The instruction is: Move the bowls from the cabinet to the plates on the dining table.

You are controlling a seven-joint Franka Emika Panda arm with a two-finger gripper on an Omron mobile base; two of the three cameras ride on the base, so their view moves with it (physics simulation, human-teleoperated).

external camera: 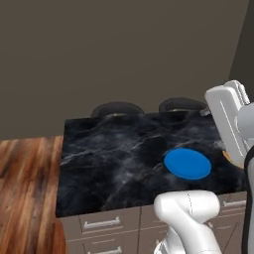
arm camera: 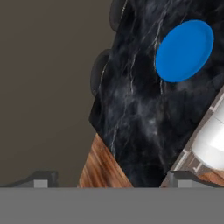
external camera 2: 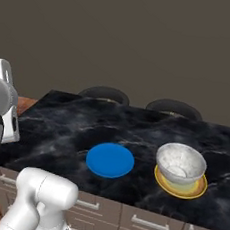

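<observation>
Marbled bowl (external camera 2: 180, 164) already sits on the yellow-orange plate (external camera 2: 180, 187); probably rigid, slick, breakable, so pinch its rim. Gripper (arm camera: 111, 178) spread wide, empty; blue plate (external camera 2: 110, 160) bare.

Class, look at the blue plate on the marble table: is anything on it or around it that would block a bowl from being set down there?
Nothing visible does. The blue plate lies bare on the dining table, apart from the marbled bowl already sitting on the yellow plate.

No text, label, brand, number or sign can be read in any view; the blue plate (external camera 2: 110, 160) is plain. The marbled bowl (external camera 2: 180, 162) and the dining table (external camera 2: 60, 126) carry only veining.
</observation>
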